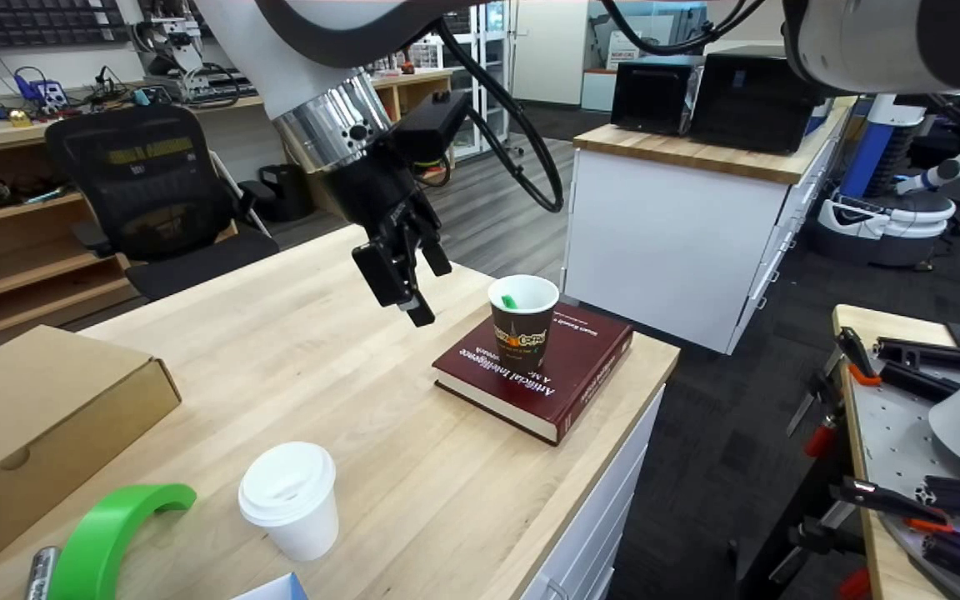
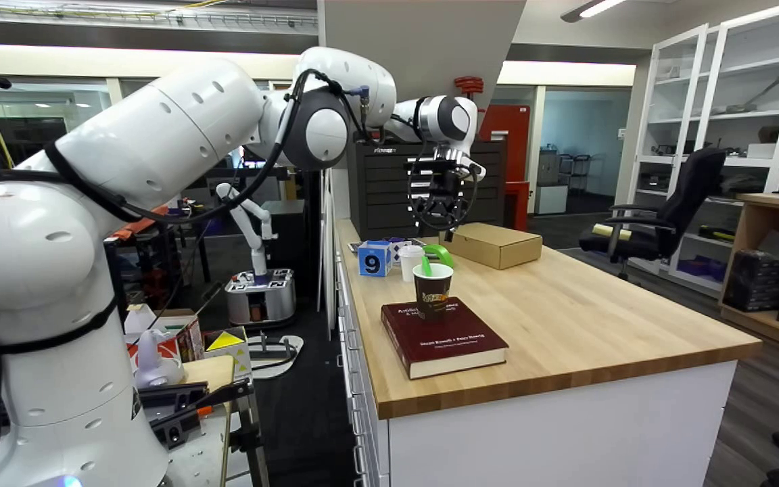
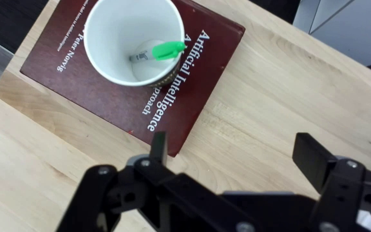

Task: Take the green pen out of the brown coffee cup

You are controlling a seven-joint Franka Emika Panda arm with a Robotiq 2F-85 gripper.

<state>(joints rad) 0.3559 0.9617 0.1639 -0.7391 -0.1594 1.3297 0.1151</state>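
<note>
The brown coffee cup (image 1: pixel 522 340) stands upright on a dark red book, and it also shows in an exterior view (image 2: pixel 432 296) and in the wrist view (image 3: pixel 111 38). The green pen (image 3: pixel 166 51) leans inside it, its green cap near the rim and its clear body reaching the cup's bottom. The cap shows in both exterior views (image 1: pixel 509 302) (image 2: pixel 427 266). My gripper (image 1: pixel 432 292) is open and empty, above the table beside the book, apart from the cup. In the wrist view its spread fingers (image 3: pixel 230 145) lie below and right of the cup.
The dark red book (image 1: pixel 584 333) lies near the table's corner. A white lidded cup (image 1: pixel 292 500), a bright green curved object (image 1: pixel 105 533) and a cardboard box (image 1: pixel 55 417) stand on the table (image 2: pixel 565 318). A blue box (image 2: pixel 373 260) stands behind, near the table's edge.
</note>
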